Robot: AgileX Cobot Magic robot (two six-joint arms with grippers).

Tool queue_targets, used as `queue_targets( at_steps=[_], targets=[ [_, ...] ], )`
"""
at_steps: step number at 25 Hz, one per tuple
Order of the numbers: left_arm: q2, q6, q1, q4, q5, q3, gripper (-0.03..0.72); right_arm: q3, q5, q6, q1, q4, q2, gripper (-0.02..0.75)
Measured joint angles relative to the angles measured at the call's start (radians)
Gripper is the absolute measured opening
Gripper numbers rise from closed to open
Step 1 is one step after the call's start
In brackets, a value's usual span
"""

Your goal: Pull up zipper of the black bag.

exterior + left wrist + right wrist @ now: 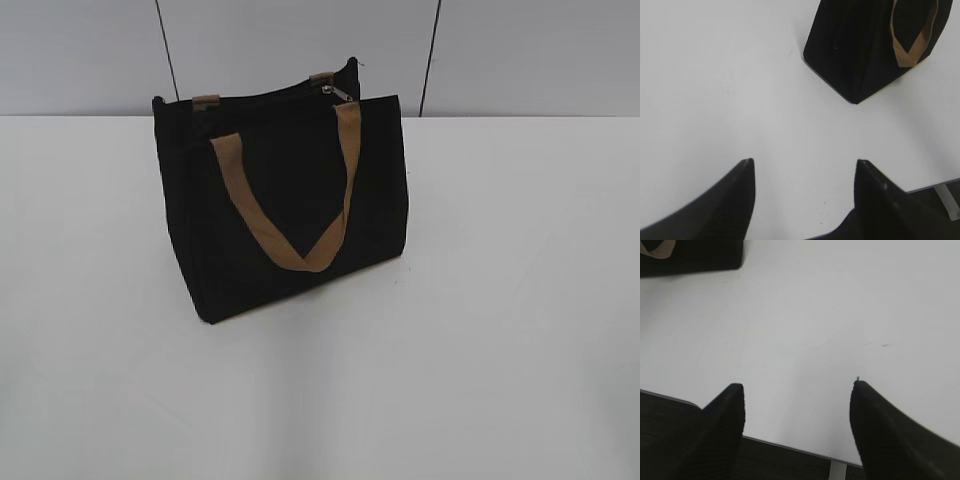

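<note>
The black bag (285,205) stands upright on the white table, a tan strap handle (290,195) hanging down its front. The zipper (340,93), a small silver pull tab, sits at the right end of the bag's top edge. No gripper shows in the exterior view. In the left wrist view the left gripper (804,162) is open and empty over bare table, the bag (860,45) far ahead at the upper right. In the right wrist view the right gripper (796,386) is open and empty near the table's front edge, a corner of the bag (690,257) at the upper left.
The white table (500,300) stretches wide around the bag. A grey panelled wall (520,50) runs behind it. The table's front edge (790,446) shows under the right gripper, dark floor below it.
</note>
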Motion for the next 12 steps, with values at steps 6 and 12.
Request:
queue_targets(
  at_steps=[6, 12],
  targets=[
    [0.0, 0.001, 0.0, 0.0, 0.0, 0.0, 0.468, 0.001, 0.0, -0.02, 0.0, 0.011, 0.0, 0.503],
    [0.0, 0.003, 0.0, 0.0, 0.0, 0.0, 0.468, 0.001, 0.0, -0.086, 0.0, 0.063, 0.0, 0.503]
  ],
)
